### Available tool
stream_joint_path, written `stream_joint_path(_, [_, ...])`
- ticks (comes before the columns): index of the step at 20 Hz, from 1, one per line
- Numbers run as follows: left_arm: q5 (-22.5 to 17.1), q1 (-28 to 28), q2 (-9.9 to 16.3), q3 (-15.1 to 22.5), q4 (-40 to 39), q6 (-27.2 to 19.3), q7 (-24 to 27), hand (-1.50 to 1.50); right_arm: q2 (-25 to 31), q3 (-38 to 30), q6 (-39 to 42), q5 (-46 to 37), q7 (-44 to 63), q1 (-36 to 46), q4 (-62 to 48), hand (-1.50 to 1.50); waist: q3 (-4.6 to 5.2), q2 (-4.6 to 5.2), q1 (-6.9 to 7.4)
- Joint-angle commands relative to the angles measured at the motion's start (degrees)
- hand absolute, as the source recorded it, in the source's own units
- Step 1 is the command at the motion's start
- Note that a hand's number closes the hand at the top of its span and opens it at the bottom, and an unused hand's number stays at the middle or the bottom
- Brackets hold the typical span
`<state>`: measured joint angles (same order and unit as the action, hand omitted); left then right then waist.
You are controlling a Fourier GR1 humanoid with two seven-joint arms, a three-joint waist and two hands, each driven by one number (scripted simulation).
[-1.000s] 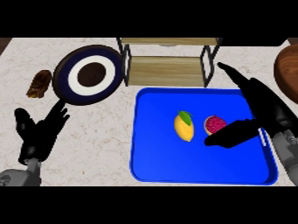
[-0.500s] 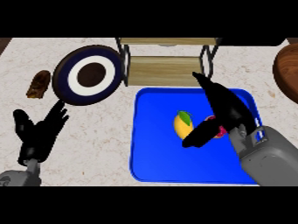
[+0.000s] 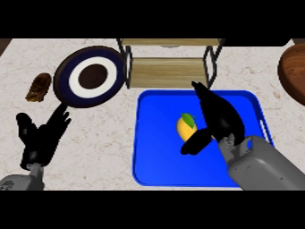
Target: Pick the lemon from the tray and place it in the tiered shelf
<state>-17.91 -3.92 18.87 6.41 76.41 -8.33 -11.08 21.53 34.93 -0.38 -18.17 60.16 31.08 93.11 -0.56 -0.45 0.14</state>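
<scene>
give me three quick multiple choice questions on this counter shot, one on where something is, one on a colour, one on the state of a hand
1. Where does the lemon lie?
A. on the plate
B. on the tray
C. in the tiered shelf

2. What colour is the tray?
A. blue
B. red
C. white

3. How is the right hand?
A. resting far from the tray
B. shut round the lemon and lifting it
C. open over the tray, right beside the lemon

Answers: 1 B, the lemon sits on the tray's floor, in front of the tiered shelf. 2 A, its rim and floor are blue. 3 C, its fingers are stretched out and its thumb points past the lemon, not curled round it.
</scene>
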Motion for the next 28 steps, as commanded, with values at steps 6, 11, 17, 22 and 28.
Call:
stream_joint_path(6, [0.3, -1.3, 0.1, -1.3, 0.2, 1.3, -5.7, 0.0, -7.1, 0.2, -0.1, -7.8, -0.5, -2.1, -7.2, -1.5, 0.56, 0.5, 0.09])
stream_joint_path(11, [2.7, 0.8, -1.9, -1.4, -1.0, 0.8, -2.2, 0.0, -8.3, -1.1, -0.2, -12.5, -0.5, -4.3, -8.6, -1.5, 0.57, 0.46, 0.02])
stream_joint_path(17, [1.4, 0.4, -1.1, -3.2, 0.4, 3.0, -5.3, 0.0, -9.3, -0.4, 0.0, -17.9, -1.0, -7.4, -8.4, -1.5, 0.56, 0.38, -0.12])
stream_joint_path(22, [2.2, 0.8, -0.9, -4.3, -0.6, 5.1, -4.0, 0.0, -11.3, -5.8, -0.1, -18.4, -6.9, -4.8, -13.9, -1.5, 0.56, 0.45, -0.01])
stream_joint_path(28, [2.7, 1.1, -2.7, -5.0, -0.1, 4.9, -4.5, 0.0, -13.4, -10.5, -2.0, -19.6, -15.7, -1.8, -24.1, -1.5, 0.56, 0.52, 0.25])
